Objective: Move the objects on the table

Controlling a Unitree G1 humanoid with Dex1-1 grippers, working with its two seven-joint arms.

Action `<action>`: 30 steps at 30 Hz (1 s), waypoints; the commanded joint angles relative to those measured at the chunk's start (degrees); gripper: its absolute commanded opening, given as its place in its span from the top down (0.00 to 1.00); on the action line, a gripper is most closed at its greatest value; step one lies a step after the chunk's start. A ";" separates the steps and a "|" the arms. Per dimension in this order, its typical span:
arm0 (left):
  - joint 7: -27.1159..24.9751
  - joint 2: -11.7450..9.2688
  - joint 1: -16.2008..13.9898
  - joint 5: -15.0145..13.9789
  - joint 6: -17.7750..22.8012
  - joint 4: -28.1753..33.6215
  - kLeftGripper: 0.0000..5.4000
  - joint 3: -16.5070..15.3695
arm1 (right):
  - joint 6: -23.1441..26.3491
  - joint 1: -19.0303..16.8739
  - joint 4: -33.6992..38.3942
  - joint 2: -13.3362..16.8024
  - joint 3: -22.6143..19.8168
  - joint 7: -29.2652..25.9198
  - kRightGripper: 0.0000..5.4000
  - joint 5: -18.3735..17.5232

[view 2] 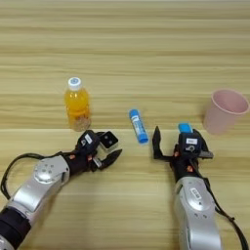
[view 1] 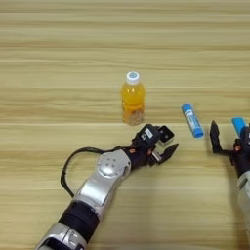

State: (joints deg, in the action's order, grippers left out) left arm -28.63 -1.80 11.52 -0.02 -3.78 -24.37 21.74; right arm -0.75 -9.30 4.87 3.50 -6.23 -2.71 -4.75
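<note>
The orange-juice bottle stands upright with its white cap on, mid-table. Just in front of it my left gripper is open, and the white cube with a black top sits in its mouth, against the upper side, a small gap from the lower finger. One blue tube lies flat between the two grippers. My right gripper is open, its left finger standing wide; the end of the second blue tube shows between its fingers. The pink cup stands upright to the right.
The light-wood table fills the view. A black cable loops beside my left forearm. The cup stands close to the right gripper's outer side.
</note>
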 commanded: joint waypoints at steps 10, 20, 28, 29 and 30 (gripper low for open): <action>-0.06 -0.85 -2.13 1.47 0.40 -0.92 0.55 0.17 | 0.27 0.09 0.78 -0.17 -0.15 0.47 0.00 0.08; -1.80 -2.49 -5.69 -1.16 2.15 13.42 0.55 -0.66 | 0.23 0.44 0.30 -0.27 -0.11 0.58 0.00 0.14; -1.64 -10.00 -12.56 -1.99 7.36 22.99 0.55 -6.03 | 0.20 1.11 -0.36 -0.54 0.21 0.97 0.00 0.37; -1.62 -10.84 -13.07 -2.09 7.61 23.09 0.55 -6.82 | 0.21 1.22 -0.48 -0.52 0.27 1.08 0.00 0.38; -1.75 -11.58 -13.55 -2.28 7.87 23.19 0.55 -7.57 | 0.20 1.32 -0.58 -0.51 0.32 1.17 0.00 0.39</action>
State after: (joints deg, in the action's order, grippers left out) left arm -30.40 -11.55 -1.15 -1.66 2.93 -2.50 15.88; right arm -0.73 -8.75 4.69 3.37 -6.14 -1.75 -4.58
